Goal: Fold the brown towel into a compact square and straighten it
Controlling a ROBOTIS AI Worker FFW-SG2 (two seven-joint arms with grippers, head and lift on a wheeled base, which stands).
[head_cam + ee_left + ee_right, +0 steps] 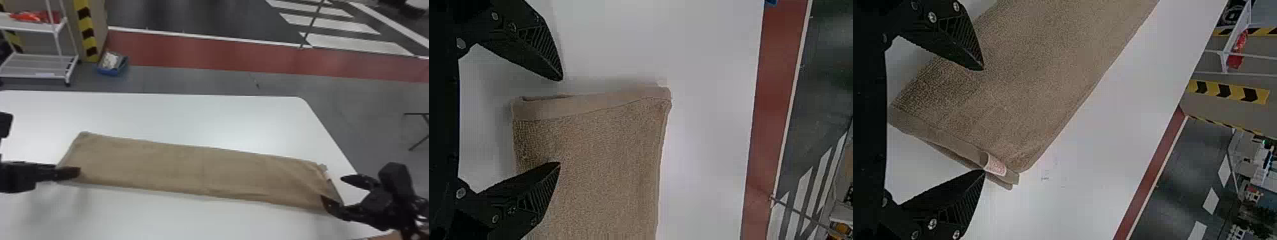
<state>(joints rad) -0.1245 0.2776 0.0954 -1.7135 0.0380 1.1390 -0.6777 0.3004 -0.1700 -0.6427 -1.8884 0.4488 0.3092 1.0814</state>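
The head view takes in the whole brown towel point(198, 172), a long flat strip slanting across the tabletop point(178, 118), left end farther. The left wrist view details that end's layered hem point(589, 106); the right wrist view, a pale tag point(994, 164) by the far right corner. The surface looks fairly smooth, with soft creases near the right end. The left hand point(60, 173) and right hand point(332, 188) each stand with fingers apart, one over the towel, one beyond its end.
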